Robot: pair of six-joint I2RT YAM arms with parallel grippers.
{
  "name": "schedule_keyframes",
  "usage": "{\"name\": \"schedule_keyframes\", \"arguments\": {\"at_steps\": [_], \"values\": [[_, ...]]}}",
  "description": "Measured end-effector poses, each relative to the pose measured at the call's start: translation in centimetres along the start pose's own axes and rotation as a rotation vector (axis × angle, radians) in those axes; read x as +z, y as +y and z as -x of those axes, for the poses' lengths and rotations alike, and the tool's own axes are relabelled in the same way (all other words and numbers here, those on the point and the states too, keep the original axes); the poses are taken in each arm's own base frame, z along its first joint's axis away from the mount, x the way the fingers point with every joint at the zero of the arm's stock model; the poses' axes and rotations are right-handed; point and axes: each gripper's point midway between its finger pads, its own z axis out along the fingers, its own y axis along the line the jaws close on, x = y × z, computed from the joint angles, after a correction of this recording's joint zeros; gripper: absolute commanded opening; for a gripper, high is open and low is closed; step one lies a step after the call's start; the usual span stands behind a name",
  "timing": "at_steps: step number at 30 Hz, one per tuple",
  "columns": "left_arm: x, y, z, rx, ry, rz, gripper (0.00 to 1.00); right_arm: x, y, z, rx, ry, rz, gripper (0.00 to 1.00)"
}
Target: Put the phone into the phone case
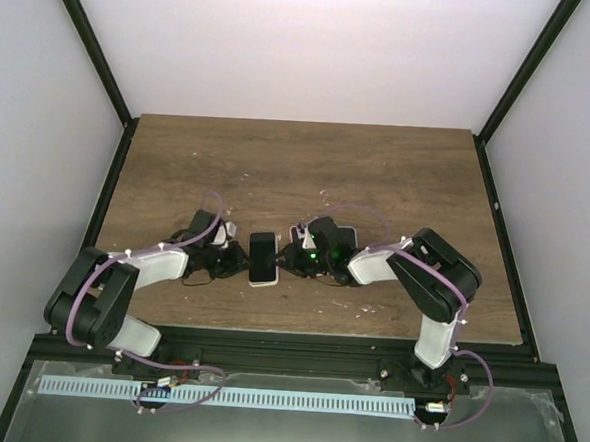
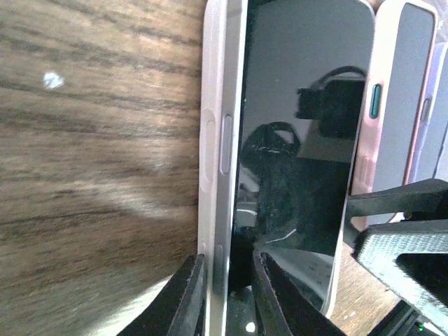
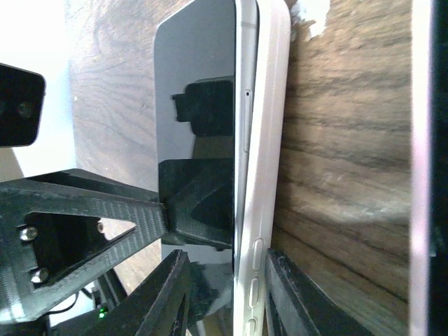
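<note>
The phone, black-screened with a silver frame, lies on the white phone case at the table's front middle. In the left wrist view the phone's silver side shows beside the case's wall. My left gripper is shut over that edge, one finger on the case's wall, the other on the screen. My right gripper straddles the opposite edge of the phone. One of its fingers lies against the case. The other stands off the screen, so the jaws are open.
A pink-cased phone and another pale one lie just beyond the phone, behind my right gripper. My left gripper faces it across the phone. Wood table stretches behind, with black frame rails at its sides.
</note>
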Motion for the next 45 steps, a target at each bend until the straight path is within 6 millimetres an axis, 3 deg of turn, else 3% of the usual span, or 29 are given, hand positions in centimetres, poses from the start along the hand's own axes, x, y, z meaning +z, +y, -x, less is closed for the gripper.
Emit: {"name": "schedule_keyframes", "arguments": {"at_steps": [12,23,39,45], "values": [[-0.3,0.4,-0.6,0.003,-0.013,-0.006,0.21,-0.3,1.6,-0.3,0.011,0.013,0.095,0.37],[-0.4,0.4,-0.6,-0.019,-0.032,-0.042,0.18,-0.2,1.5,-0.2,0.013,0.021,0.124,0.37],[-0.6,0.6,-0.9,-0.033,-0.035,-0.039,0.22,0.3,1.6,-0.1,0.007,0.032,0.162,0.37],[-0.8,0.8,-0.9,-0.024,-0.031,-0.038,0.18,0.2,1.9,-0.2,0.000,0.037,0.177,0.36]]}}
